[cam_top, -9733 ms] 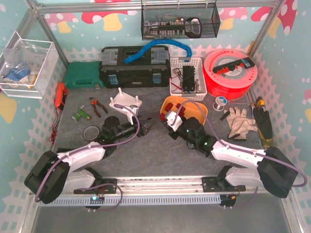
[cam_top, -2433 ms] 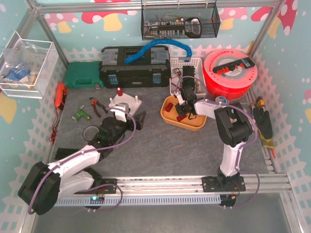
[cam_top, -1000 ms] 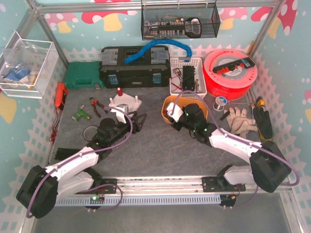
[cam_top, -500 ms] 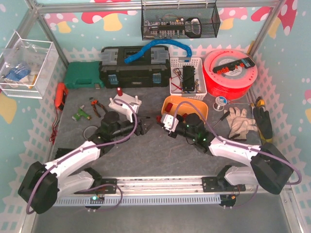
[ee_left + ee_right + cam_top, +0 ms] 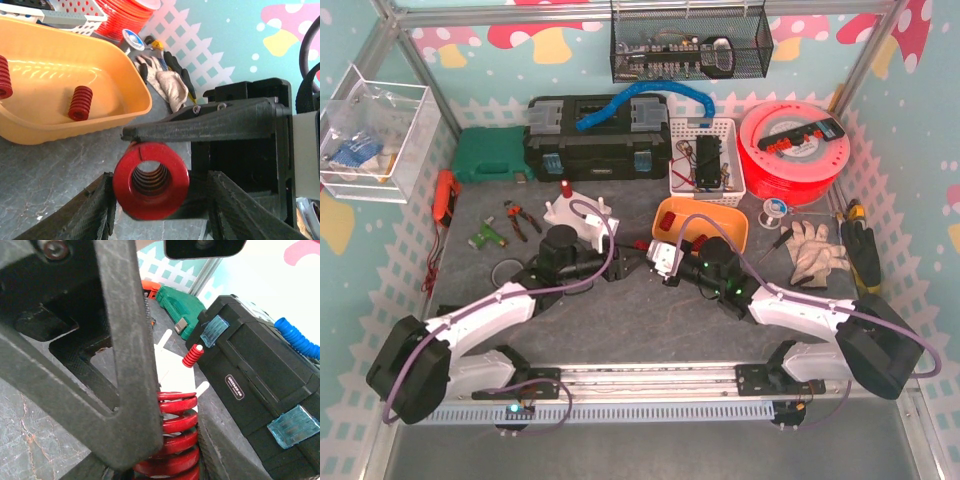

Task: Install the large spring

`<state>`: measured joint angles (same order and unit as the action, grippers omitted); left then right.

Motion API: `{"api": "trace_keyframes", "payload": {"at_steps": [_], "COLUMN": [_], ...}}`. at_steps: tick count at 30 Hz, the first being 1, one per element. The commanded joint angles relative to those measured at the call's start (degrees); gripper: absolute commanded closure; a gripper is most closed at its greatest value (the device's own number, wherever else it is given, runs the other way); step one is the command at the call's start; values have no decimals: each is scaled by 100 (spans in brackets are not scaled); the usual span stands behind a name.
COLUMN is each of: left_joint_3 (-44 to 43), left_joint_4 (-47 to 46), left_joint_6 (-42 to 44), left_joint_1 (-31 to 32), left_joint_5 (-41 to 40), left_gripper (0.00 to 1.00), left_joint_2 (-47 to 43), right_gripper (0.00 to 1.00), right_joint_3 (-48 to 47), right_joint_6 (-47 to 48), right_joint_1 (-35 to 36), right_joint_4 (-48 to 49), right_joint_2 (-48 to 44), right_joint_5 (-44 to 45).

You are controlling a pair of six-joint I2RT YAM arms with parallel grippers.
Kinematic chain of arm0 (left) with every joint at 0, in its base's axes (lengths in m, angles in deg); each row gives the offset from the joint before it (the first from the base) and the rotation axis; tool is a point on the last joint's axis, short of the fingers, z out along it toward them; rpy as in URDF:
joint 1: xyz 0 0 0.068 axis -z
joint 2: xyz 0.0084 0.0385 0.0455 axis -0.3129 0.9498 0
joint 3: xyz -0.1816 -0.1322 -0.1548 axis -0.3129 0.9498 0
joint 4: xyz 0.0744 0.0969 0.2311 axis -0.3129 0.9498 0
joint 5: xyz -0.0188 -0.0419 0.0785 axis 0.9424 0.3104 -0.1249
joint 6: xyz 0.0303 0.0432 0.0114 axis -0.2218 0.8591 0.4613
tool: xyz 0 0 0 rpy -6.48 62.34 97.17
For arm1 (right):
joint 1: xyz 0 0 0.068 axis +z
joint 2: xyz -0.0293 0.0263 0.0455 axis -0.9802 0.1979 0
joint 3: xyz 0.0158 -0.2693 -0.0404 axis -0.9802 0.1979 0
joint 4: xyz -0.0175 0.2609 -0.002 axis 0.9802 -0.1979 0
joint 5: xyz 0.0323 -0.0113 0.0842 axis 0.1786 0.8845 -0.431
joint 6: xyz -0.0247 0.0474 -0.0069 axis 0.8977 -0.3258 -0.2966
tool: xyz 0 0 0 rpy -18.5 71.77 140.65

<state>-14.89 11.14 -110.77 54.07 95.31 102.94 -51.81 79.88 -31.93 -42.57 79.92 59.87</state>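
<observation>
The large red spring (image 5: 151, 180) is seen end-on in the left wrist view, pinched by my right gripper (image 5: 648, 256). It also shows in the right wrist view (image 5: 176, 440), between the right fingers (image 5: 127, 390). My left gripper (image 5: 618, 266) is open, with one finger (image 5: 95, 210) on each side of the spring. In the top view the two grippers meet at mid-table with the spring showing red between them. The white peg fixture (image 5: 578, 212) stands behind the left gripper, with a small red spring (image 5: 563, 188) on one peg.
An orange tray (image 5: 712, 240) with small red springs (image 5: 80, 102) sits behind the right gripper. A black toolbox (image 5: 598, 140), white basket (image 5: 705, 160) and red spool (image 5: 795, 150) line the back. Pliers (image 5: 520, 218) and a black ring (image 5: 507, 272) lie on the left, gloves (image 5: 815, 255) on the right.
My right gripper has come left from the orange tray with the large spring. My left gripper has moved right to meet it, and its open fingers now flank the spring.
</observation>
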Motion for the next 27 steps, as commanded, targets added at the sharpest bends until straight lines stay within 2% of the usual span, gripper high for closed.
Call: {"api": "trace_keyframes", "payload": {"at_steps": [1,15,21,22,24,27], "left_joint_3": [-228,-338,-366,-377,-401,-443], "left_joint_4": [-38,-77,-34,-3,60,226], "left_joint_6": [-33,-157,-198,-207,-268,-369], "left_joint_1": [38,42,46,44,40,31], "left_joint_5": [157,260,331,332,258,56], "left_gripper": [50,71,96,99,100,100], "left_joint_2": [56,171,196,192,173,100], "right_gripper": [92,92,90,89,81,57], "right_joint_3": [54,29,-5,-13,-22,-2], "right_joint_6": [185,488,514,497,429,294], "right_joint_1": [80,107,103,107,103,107], "right_joint_4": [378,179,152,145,141,141], "right_joint_2": [-90,-65,34,58,114,151], "right_joint_5": [-114,-303,-297,-281,-200,-12]}}
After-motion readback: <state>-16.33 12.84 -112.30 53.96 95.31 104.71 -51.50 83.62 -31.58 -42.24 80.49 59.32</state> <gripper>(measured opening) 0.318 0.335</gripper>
